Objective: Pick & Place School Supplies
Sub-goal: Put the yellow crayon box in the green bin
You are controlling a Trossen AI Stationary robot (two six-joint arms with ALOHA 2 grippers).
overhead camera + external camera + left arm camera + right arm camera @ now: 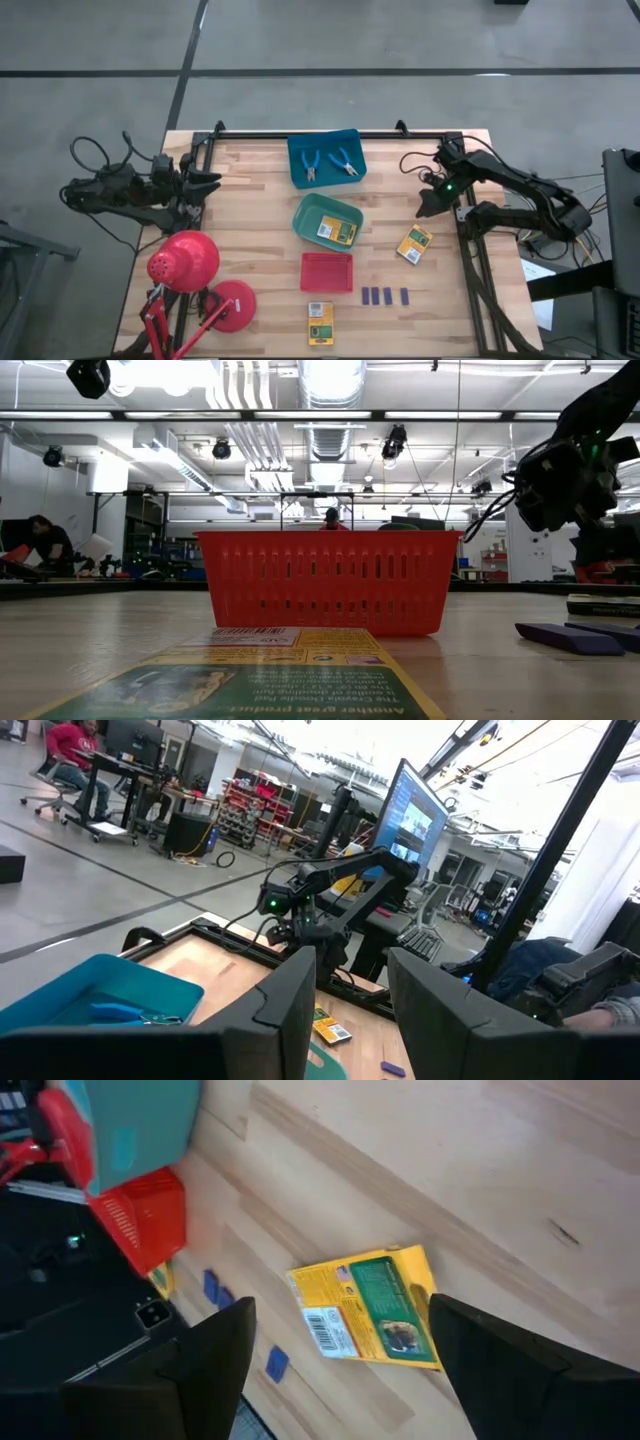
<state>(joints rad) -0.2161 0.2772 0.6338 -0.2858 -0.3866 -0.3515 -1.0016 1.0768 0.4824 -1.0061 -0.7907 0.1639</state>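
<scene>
Two blue-handled tools (328, 164) lie in the blue tray (300, 150) at the far edge. One yellow-and-green box (337, 232) lies in the green tray (308, 212). A second box (415, 244) lies flat on the table's right side, and a third (320, 323) lies at the near edge. Several dark purple blocks (385, 296) sit in a row on the wood. My right gripper (428, 208) hovers open above and just to the far side of the right-hand box (365, 1308), touching nothing. My left gripper (213, 181) is open at the table's left edge, raised and idle.
A red mesh tray (327, 272) stands in the table's middle, near side of the green tray. A red desk lamp (185, 262) fills the near left corner. Bare wood lies between the trays and the right-hand box. People sit at desks in the room beyond.
</scene>
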